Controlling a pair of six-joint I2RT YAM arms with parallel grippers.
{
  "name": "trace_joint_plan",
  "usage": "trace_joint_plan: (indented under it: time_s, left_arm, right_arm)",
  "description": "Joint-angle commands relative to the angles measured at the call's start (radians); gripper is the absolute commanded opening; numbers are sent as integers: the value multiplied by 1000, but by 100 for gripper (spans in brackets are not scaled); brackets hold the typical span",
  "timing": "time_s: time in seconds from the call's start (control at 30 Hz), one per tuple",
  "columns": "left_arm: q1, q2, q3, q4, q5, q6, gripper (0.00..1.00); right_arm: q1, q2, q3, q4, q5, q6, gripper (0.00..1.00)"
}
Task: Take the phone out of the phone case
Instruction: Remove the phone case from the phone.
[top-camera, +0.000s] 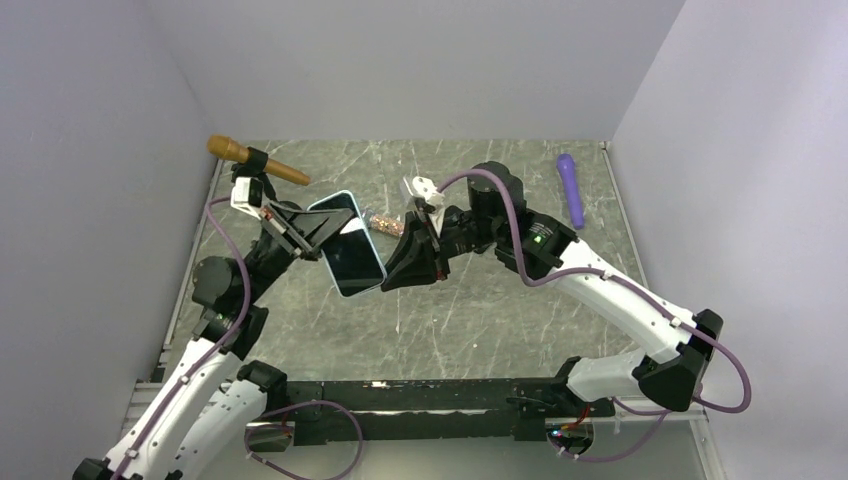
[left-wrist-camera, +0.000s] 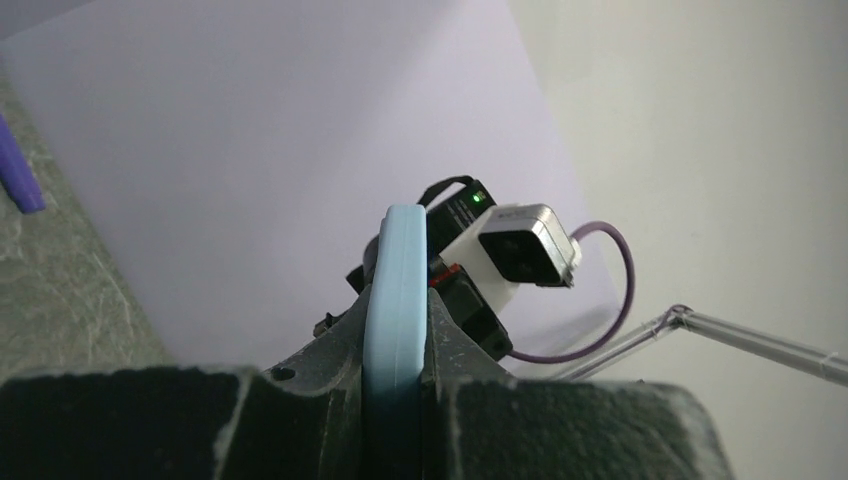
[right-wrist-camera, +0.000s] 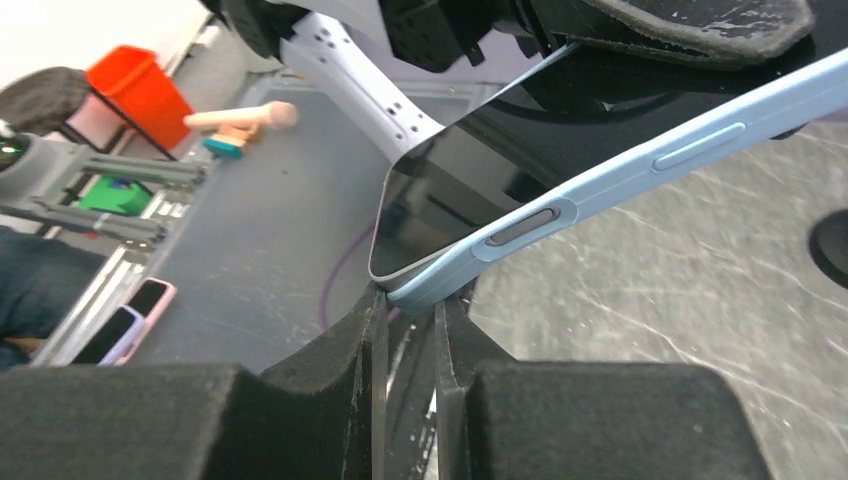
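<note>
Grey marbled tabletop (top-camera: 480, 310); above it, centre left of frame, the phone (top-camera: 352, 258) sits screen up in its blue phone case (top-camera: 336, 199). The left tool (top-camera: 315, 232) is clamped on the case's left edge, and the right tool (top-camera: 392, 270) pinches its lower right corner. A purple object (top-camera: 571, 188) lies upper right.

White arms (top-camera: 610, 290) with black joints, purple cables (top-camera: 740, 385), black tools (top-camera: 318, 235).

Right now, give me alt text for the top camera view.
A phone in a blue case is held above a grey table, left fingers clamped on its upper edge, right fingers on its lower corner. A brown tool sits back left, a purple stick back right.
</note>
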Motion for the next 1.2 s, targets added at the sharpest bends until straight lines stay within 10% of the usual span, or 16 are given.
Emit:
trace_joint_plan:
  time_s: [0.0,0.4,0.57,0.8,0.97,1.17]
  left_arm:
    - [-45,39,28,122,156,-135,0]
    - [-45,92,43,76,154,-89,0]
    - [-38,62,69,-22,34,104,0]
    - [-10,1,99,-160,-73,340,0]
    - [-10,-33,69,-182,-120,351,0]
    - [-10,-55,11,-143,-119,297,0]
  right_arm:
    - [-14,82,-19,71,508,-240,0]
    - [-33,81,-49,175,562,-156,0]
    - [-82,-6,-162,254,480,177,43]
    - [-82,-214,-375,251,494,586,68]
    - [-80,-275,-423,307,481,766,64]
    - [-72,-217,-475,539,371,952,37]
